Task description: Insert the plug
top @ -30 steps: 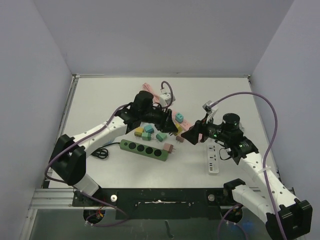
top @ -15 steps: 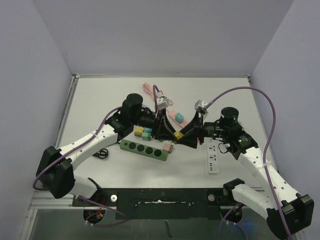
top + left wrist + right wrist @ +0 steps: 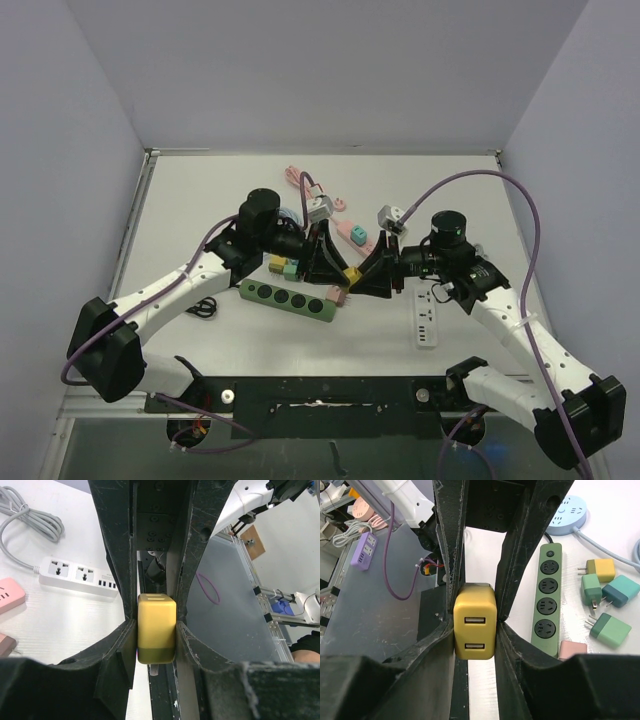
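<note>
The white counter (image 3: 200,200) sits inside pale walls, with loose plugs scattered near its middle. The two arms meet nose to nose just above the green power strip (image 3: 288,298). The yellow plug (image 3: 352,272) is held between them, off the counter. The left arm's fingers (image 3: 120,645) are clamped on its sides, and the right arm's fingers (image 3: 520,570) are pressed against the same body. Its USB face looks back at the right wrist camera.

This looks like a hand-over. The right grip leaves the prong end pointing outward, which suits insertion. The left fingers should open only once the right hold is firm. They should then back away in a straight line, so the plug does not twist in the pads. After that, the prongs should be squared over one socket of the green strip and pushed in straight. The white power strip (image 3: 427,320) lies nearer the right arm and is a possible alternative.
</note>
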`<state>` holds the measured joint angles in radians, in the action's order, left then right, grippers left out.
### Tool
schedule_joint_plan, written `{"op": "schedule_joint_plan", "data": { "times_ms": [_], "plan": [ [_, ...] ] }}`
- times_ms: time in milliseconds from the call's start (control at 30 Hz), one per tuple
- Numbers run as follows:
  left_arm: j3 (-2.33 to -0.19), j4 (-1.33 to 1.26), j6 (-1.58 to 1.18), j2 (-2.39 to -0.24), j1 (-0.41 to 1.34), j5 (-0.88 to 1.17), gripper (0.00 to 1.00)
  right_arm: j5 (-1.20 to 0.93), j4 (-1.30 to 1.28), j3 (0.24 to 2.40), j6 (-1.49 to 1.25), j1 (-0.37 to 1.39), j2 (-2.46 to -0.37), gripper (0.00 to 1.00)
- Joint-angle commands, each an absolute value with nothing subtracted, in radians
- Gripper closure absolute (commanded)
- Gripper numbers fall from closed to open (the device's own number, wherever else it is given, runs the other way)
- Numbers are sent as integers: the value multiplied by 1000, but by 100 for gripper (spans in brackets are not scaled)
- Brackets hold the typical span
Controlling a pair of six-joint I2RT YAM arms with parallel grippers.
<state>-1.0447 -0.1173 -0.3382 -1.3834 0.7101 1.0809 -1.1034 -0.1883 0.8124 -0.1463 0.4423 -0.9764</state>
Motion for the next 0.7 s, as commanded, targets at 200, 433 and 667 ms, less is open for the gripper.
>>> {"op": "schedule_joint_plan", "data": {
  "times_ms": [200, 433, 667],
  "plan": [
    [-1036, -220, -366, -1368, 715, 1093, 81, -1184, -87, 873, -143, 465, -1043, 67],
    [-1021, -249, -386, -1369, 715, 1095, 80, -1169, -9, 868, -185, 466, -1057, 55],
    [-1001, -275, -403, -1355, 713, 1097, 78, -1173, 23, 870, -211, 467, -1078, 63]
  ]
}}
